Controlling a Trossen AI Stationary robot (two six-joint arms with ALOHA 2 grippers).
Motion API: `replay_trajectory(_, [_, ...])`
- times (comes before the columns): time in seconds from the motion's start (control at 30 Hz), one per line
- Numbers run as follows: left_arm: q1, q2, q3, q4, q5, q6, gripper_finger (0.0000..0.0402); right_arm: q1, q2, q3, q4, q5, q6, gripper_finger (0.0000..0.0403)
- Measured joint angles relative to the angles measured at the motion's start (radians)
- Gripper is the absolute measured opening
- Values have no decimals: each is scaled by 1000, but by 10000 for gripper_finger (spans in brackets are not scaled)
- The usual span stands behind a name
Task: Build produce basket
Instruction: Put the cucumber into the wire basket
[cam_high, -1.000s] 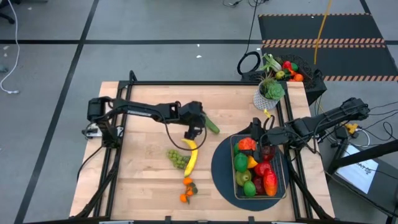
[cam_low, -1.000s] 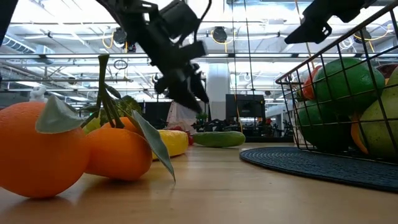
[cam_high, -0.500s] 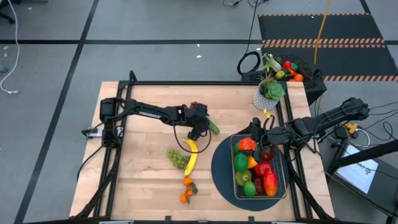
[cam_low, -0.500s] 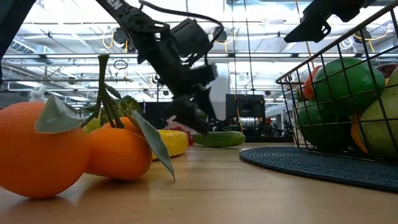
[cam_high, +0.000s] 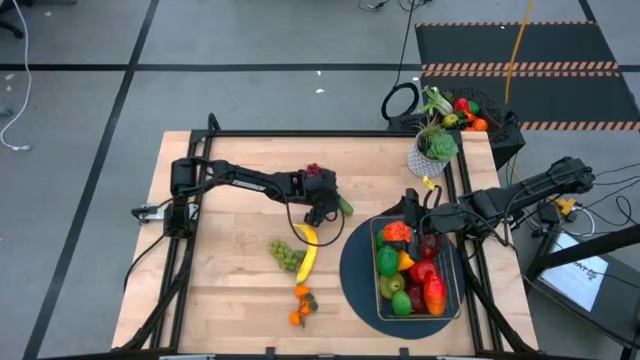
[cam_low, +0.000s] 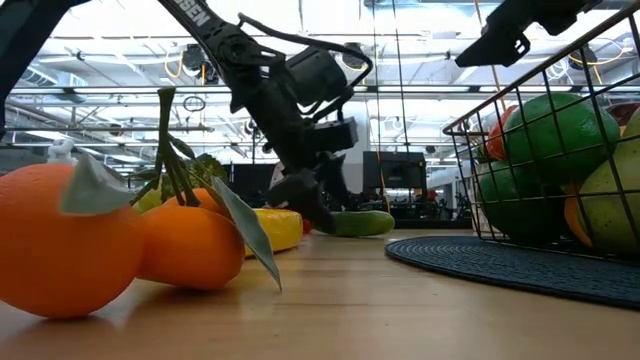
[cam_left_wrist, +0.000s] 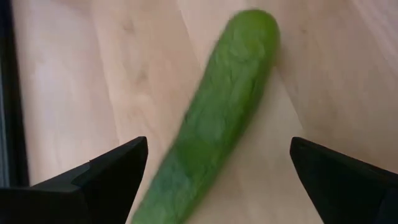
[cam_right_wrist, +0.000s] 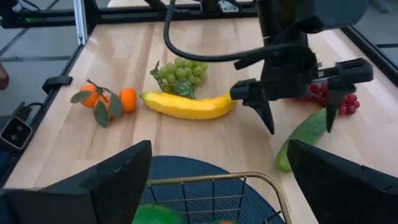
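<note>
Over the cucumber (cam_left_wrist: 217, 118) the left tool (cam_high: 322, 212) has come down from near the banana (cam_high: 307, 250), fingers wide, straddling it without contact. Cucumber lies on the bench (cam_high: 220, 270), beside the mat. Right tool (cam_high: 414, 215) waits wide above the basket (cam_high: 455, 300). A grasp is judged imminent.

Wooden table (cam_high: 230, 290), produce loose on its top, dark mat at right.

Lying directly on the wood: cucumber (cam_high: 342, 204), yellow banana (cam_high: 306, 250) with green grapes (cam_high: 286, 254) touching its side, oranges (cam_high: 299, 305) with leaves near the front edge, red grapes (cam_right_wrist: 336, 94) just beside the cucumber. Dark round mat (cam_high: 356, 275) lies flat at right, carrying the wire basket (cam_high: 449, 306). White plant pot (cam_high: 421, 160) stands at the far right corner.
</note>
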Motion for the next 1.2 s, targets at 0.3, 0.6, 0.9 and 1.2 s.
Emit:
replay_trajectory(0.3, [2, 0, -1, -61, -37, -13, 310, 0, 0, 0, 27, 1, -42, 368])
replay_trajectory(0.6, [-2, 0, -1, -80, -49, -16, 229, 0, 0, 0, 56, 1, -96, 368])
replay_trajectory(0.9, [-32, -2, -1, -85, -169, 4, 177, 0, 0, 0, 57, 0, -98, 368])
replay_trajectory(1.2, [-99, -98, -2, -111, -258, 14, 181, 0, 0, 0, 59, 2, -118, 368])
